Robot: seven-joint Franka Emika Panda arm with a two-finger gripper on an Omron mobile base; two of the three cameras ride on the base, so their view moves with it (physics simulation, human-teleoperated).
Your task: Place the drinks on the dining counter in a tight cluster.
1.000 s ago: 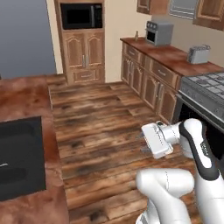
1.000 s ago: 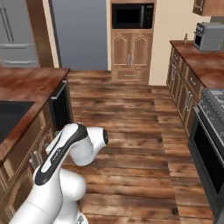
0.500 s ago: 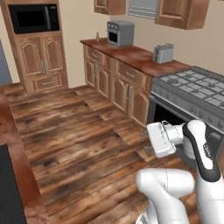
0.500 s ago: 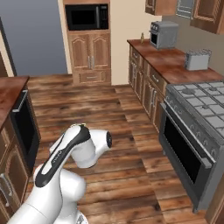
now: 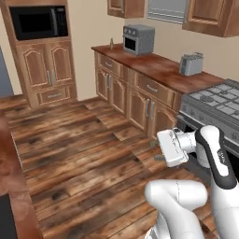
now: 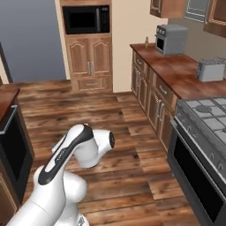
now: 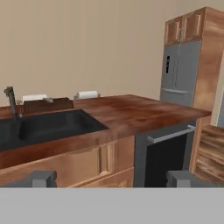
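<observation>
My gripper is open, its two dark fingertips wide apart with nothing between them. It faces the dining counter, a dark reddish-brown wood top on light wood cabinets, some way off. White stool cushions show behind its far edge. The drinks are out of view. In the left base view the gripper hangs folded close to the arm, over the wood floor. A strip of the counter runs along that view's left edge, and a corner of the counter sits at the left of the right base view.
A black sink with a faucet is set in the counter, a dishwasher below it, a fridge beyond. The wall counter holds a toaster oven, toaster and a small slim object. A stove is at right.
Both base views have swung across the kitchen, so the camera has moved with the base. The arm keeps its folded pose and the gripper stays open.
</observation>
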